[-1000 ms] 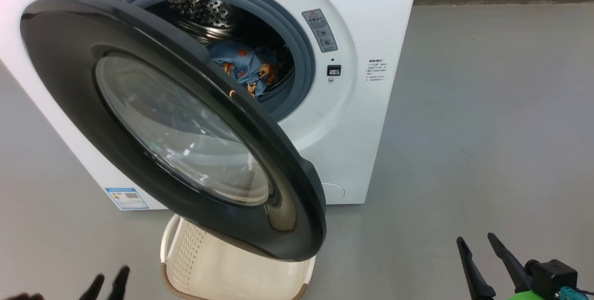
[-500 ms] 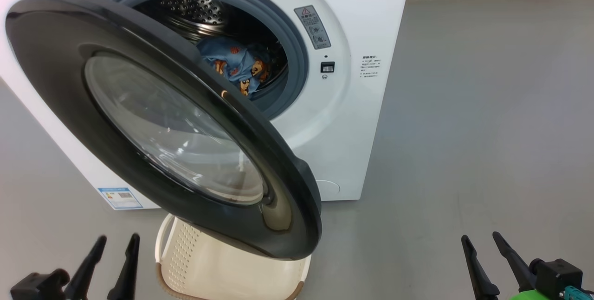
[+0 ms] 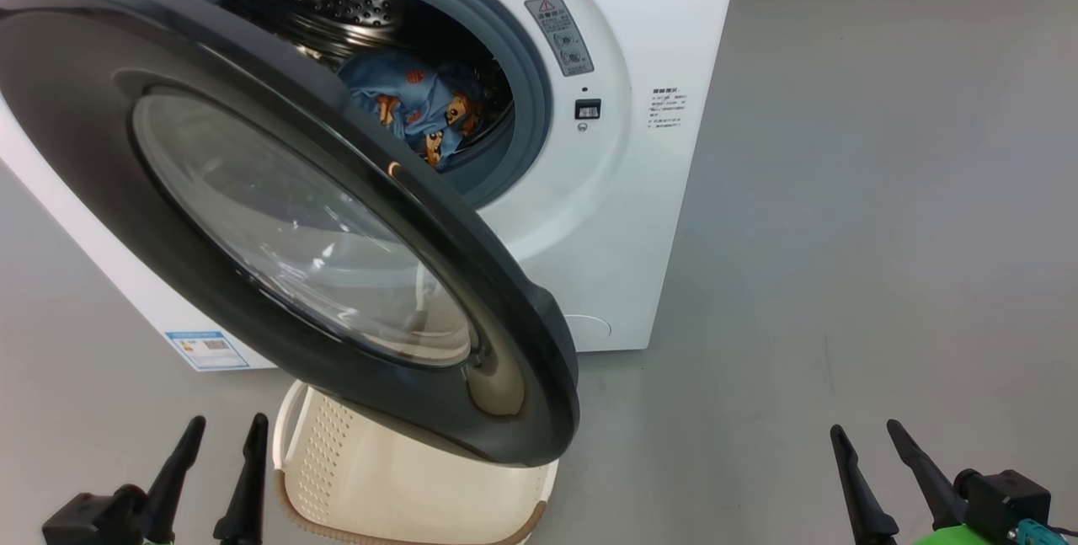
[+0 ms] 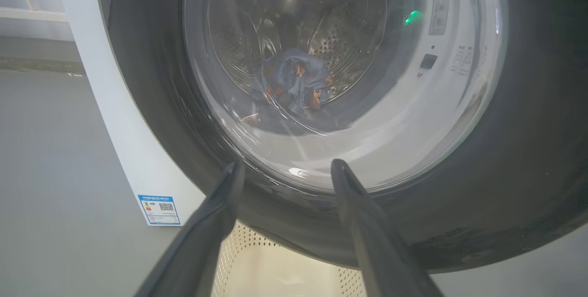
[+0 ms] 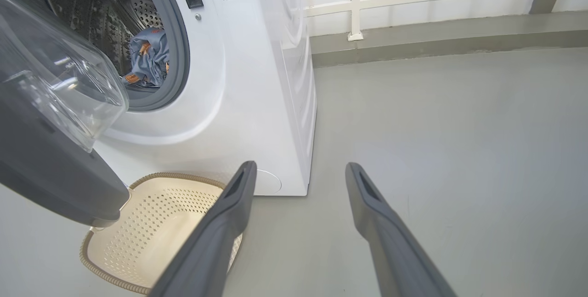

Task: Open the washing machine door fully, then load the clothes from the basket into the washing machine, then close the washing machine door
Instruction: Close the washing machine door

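Grippers: my left gripper (image 3: 229, 423) and right gripper (image 3: 863, 427) stand spread wide, empty
Clothes (image 3: 413, 111): inside the washing machine (image 3: 657, 23), just behind the gasket (image 3: 532, 65); basket (image 3: 324, 452) looks emptied
Risk: washing machine door (image 3: 286, 225) half open; shutting it may pinch fabric at the lip
Change: my left gripper has risen into fuller view

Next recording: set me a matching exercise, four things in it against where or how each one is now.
Things:
1 the clothes
2 the basket
3 the washing machine door
4 right gripper

Place or state:
A swung open, partly over the basket
B inside the drum
C standing on the floor
D open, holding nothing

Pairs: 1-B, 2-C, 3-A, 4-D
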You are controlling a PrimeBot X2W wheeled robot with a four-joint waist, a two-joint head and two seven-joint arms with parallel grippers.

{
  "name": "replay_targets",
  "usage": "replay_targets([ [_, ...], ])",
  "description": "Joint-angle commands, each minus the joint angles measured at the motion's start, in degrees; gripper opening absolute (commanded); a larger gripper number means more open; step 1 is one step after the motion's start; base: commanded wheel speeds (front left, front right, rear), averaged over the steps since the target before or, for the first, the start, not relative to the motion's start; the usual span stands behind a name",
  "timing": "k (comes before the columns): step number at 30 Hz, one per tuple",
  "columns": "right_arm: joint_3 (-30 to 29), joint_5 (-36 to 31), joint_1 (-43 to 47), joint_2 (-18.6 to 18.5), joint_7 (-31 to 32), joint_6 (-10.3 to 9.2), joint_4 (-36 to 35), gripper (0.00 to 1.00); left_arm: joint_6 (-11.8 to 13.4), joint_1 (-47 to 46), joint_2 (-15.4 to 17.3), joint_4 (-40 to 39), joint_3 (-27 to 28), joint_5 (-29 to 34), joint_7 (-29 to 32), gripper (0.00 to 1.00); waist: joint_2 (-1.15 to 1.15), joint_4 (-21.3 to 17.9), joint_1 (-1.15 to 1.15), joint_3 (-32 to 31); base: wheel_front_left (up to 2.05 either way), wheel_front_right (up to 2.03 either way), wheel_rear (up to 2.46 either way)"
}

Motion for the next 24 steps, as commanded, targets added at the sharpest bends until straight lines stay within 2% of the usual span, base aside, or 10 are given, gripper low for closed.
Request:
replay_targets([
  [1,1.0,0.0,-1.8,-0.7,-0.3,0.09,-1.3,1.00,-0.1,-0.9,0.8,-0.7,2.7,0.5,-0.5,1.00,0.00,0.0,0.00,0.0,0.00,0.00,0.00],
  [14,1.8,0.0,-3.2,-0.4,-0.3,0.09,-1.4,1.00,-0.1,-0.9,0.1,-0.4,2.2,0.8,-0.5,1.00,0.00,1.2,0.00,-0.4,0.00,0.00,0.00],
  [15,2.1,0.1,-3.8,-0.4,-0.3,0.09,-1.5,0.85,-0.1,-0.9,0.1,-0.3,2.1,0.8,-0.5,1.00,0.00,1.3,0.00,-0.5,0.00,0.00,0.00],
  [17,2.8,0.3,-5.1,-0.2,-0.3,0.09,-1.8,0.07,-0.1,-0.9,-0.1,-0.3,1.9,0.8,-0.5,1.00,0.00,1.6,0.00,-0.5,0.00,0.00,0.00],
  [18,3.2,0.4,-5.8,-0.1,-0.3,0.09,-2.1,0.00,-0.1,-0.9,-0.2,-0.4,1.9,0.9,-0.5,1.00,0.00,1.7,0.00,-0.6,0.00,0.00,0.00],
  [24,5.4,1.0,-10.6,0.4,-0.3,0.09,-5.5,0.00,-0.1,-0.4,-1.0,-1.6,2.4,1.2,-0.5,1.00,0.00,3.3,0.00,-0.8,0.00,0.00,0.00],
])
